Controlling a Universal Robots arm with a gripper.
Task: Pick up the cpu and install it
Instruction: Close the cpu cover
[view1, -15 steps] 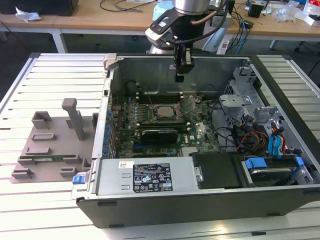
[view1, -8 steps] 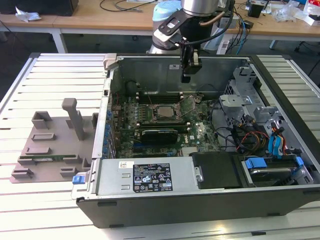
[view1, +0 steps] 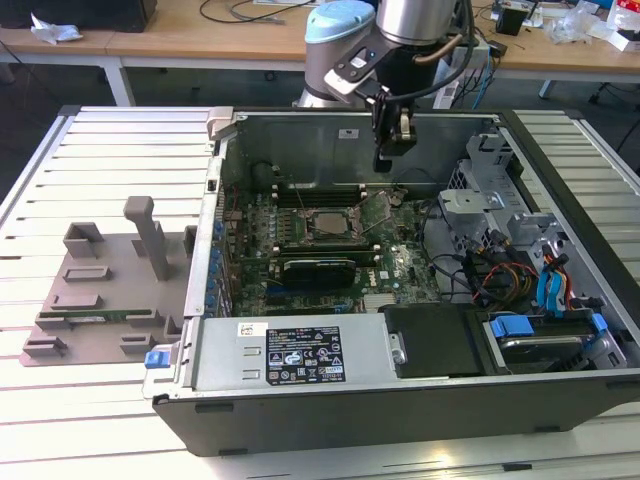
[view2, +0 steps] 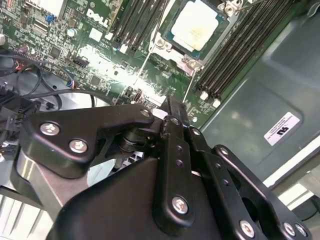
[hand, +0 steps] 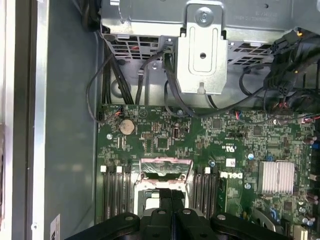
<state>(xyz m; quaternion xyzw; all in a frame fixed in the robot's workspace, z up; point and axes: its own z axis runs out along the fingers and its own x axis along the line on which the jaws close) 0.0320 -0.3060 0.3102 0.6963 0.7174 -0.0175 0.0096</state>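
table: pale slatted table (view1: 120, 140) is carrying the case and the holder in the exterior view
case: open computer case (view1: 300, 410) is lying on its side, inside facing up
arm: arm (view1: 420, 20) is reaching in from the far side of the case, wrist bending down so the tool is pointing straight at the board
board: green circuit board (view1: 400, 260) is lying flat on the case floor, also showing in the first wrist view (hand: 200, 145)
holder: grey moulded holder (view1: 100, 290) is sitting on the table, just beside the case at the exterior view's left
card: long black card (view1: 318, 268) is standing in its slot, near the cpu on the side toward the camera
gripper: gripper (view1: 392, 160) is hanging over the board, apart from it; fingers are pressing together in both wrist views (view2: 172, 107) (hand: 172, 192), and nothing is showing between them
socket: metal-framed socket (view2: 190, 62) is sitting between the rows of memory slots
cpu: cpu (view1: 325, 225) is lying flat in the socket, silvery top up (view2: 197, 22); the gripper is hovering near it toward the exterior view's right, not touching
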